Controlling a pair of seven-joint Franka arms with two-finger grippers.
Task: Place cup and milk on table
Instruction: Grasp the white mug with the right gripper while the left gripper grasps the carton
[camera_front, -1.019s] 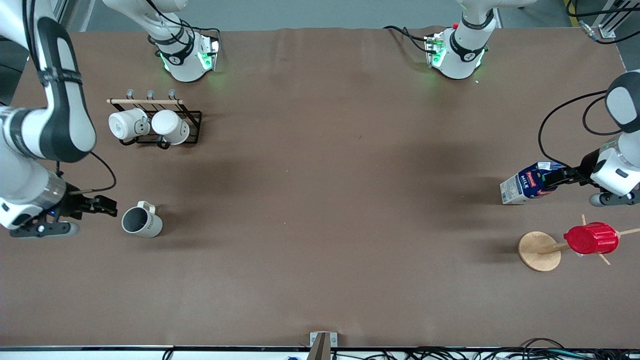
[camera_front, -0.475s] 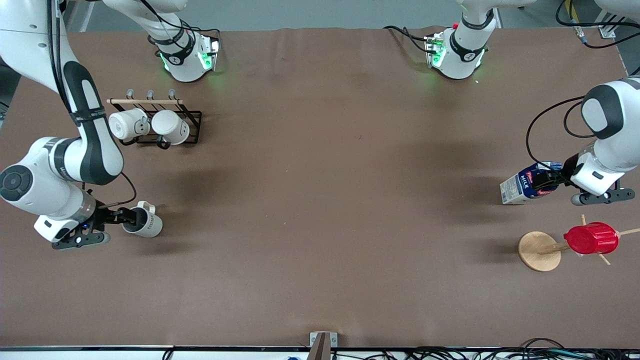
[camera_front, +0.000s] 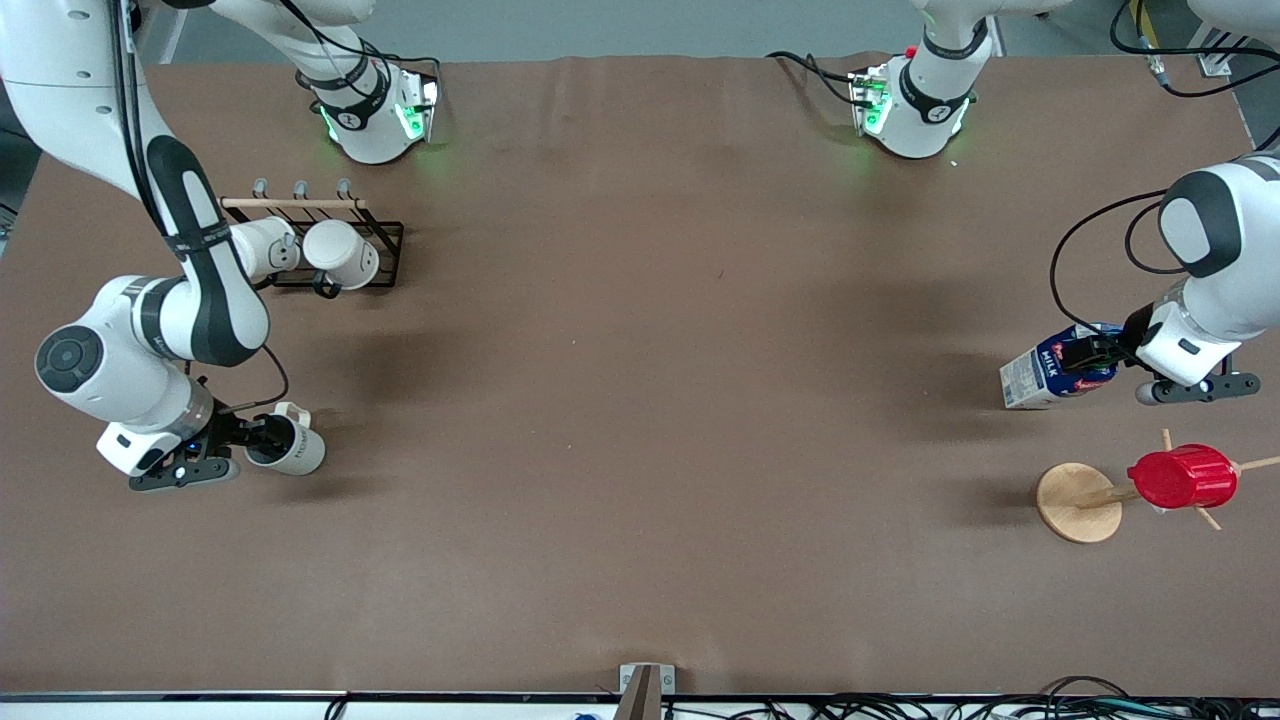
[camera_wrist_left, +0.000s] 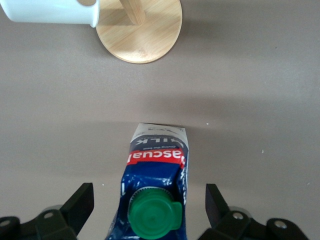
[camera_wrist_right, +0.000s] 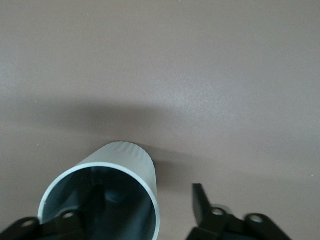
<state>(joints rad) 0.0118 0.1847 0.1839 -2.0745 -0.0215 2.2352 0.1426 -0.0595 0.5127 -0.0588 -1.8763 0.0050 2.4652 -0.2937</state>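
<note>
Brown sheeting covers the whole table (camera_front: 640, 420). On the front view's clock face, our cup (camera_front: 295, 448) stands upright at about eight o'clock and the milk (camera_front: 1050, 368) stands upright at about three o'clock.

Our right gripper (camera_front: 250, 437) sits at the cup's mouth with its fingers apart, one inside the dark interior and one outside the wall (camera_wrist_right: 132, 165). Our left gripper (camera_front: 1085, 353) has its fingers spread on either side of the carton's capped end, with the green cap (camera_wrist_left: 152, 216) between them.

We judge both arms ready to close. We should center each grasp first, squeeze the carton gently so it does not crumple, then lift and keep each item upright. We must also keep clear of the red cup (camera_front: 1183, 476) on its wooden stand (camera_front: 1072, 502) and of the mug rack (camera_front: 330, 250).
</note>
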